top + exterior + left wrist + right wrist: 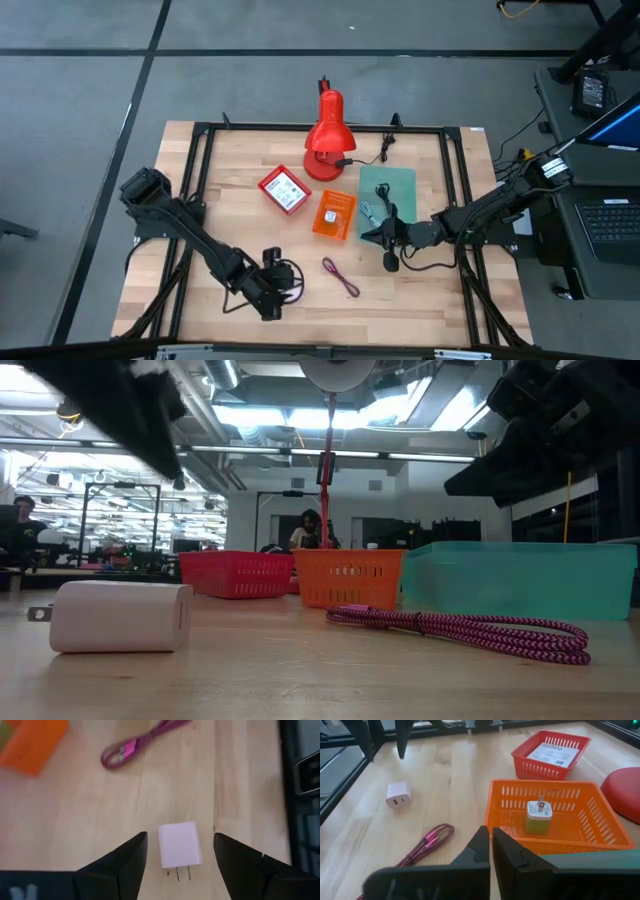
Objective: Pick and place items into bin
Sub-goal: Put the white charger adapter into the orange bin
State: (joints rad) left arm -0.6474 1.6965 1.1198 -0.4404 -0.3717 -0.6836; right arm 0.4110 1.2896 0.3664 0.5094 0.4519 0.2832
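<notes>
A pale pink plug cube [180,845] lies on its side on the wooden table [420,295], its two prongs toward my wrist. My left gripper [180,838] is open near the table's front, with one finger on either side of the cube and not touching it. A maroon cord [340,277] lies loose just to the right. My right gripper [491,836] is shut with nothing between its fingers, and hovers at the near edge of the teal bin [388,188]. The orange basket [555,815] holds a yellow-white plug [539,817]. The red basket [284,190] holds a white printed card [555,751].
A red desk lamp [327,135] stands at the back behind the baskets, its black cable [383,152] running to the right. A small black camera with a lead [391,262] is fixed to my right arm. A black frame [200,130] rims the table. Bare wood lies along the front edge.
</notes>
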